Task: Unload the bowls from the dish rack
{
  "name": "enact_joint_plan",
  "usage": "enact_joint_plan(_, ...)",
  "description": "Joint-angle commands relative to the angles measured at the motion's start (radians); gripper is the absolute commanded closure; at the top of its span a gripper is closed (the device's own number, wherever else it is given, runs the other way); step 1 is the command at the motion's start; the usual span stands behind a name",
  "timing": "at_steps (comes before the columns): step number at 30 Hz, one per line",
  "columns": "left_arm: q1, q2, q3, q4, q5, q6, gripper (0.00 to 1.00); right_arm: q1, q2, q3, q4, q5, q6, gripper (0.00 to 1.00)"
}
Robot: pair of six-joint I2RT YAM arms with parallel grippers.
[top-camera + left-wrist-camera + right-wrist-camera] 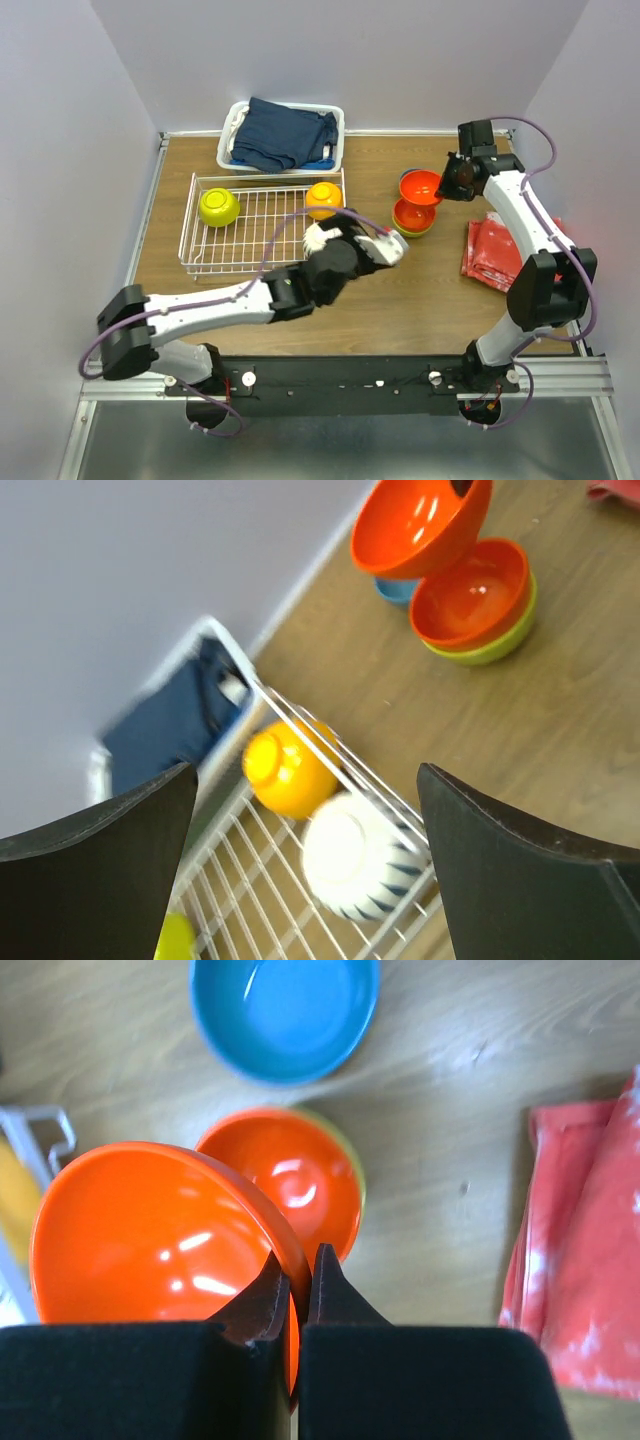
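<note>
One broad wooden surface (400, 300) carries everything. Toward its left side stands the dish rack (250, 240), and three of the seven bowls lie in it. A lime-green bowl (219, 207) sits at the far left corner and an orange-yellow bowl (323, 198) at the far right corner. Just nearer than that one, against the right-hand wire side, a white ribbed bowl (360, 855) looks tipped, with its foot showing.

The other four bowls are out, to the right of the rack. A blue bowl (285, 1015) stands on the wood. A nested red-orange bowl (290, 1175) sits inside a second lime-green bowl (490, 650). A held red-orange bowl (150, 1230) hangs tilted in the air close above that stack.

The right end effector (300, 1275) is clamped on the held bowl's rim, one finger inside the wall and one outside. The left end effector (305, 780) hovers over the rack's right end, fingers spread wide with nothing between them.

To my eye these bowls are stiff, thin-walled and light, and glossy enough to slip. The rim is the only real handhold. I would expect the white bowl's ribs to give more bite than the smooth glaze. Since it is tipped, whichever edge stands clear of the wire is the place to pinch. I cannot tell the material, so I would treat them as breakable.
</note>
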Motion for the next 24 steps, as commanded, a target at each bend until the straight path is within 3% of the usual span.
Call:
enact_joint_plan(1, 0.163, -0.161, 0.009, -0.385, 0.274, -0.535, 0.01, -0.011, -0.028, -0.112, 0.256, 0.094, 0.011, 0.99)
enact_joint_plan(6, 0.318, -0.288, -0.016, -0.485, 0.386, -0.791, 0.01, -0.018, -0.02, -0.239, 0.431, 0.062, 0.001, 0.99)
enact_joint_plan(13, 0.462, -0.35, -0.068, -0.537, 0.438, -0.896, 0.01, -0.02, -0.017, -0.334, 0.497, -0.03, -0.003, 0.96)
enact_joint_plan(24, 0.59, -0.298, -0.08, -0.519, 0.561, -0.942, 0.01, -0.02, -0.032, -0.391, 0.502, -0.07, -0.028, 0.58)
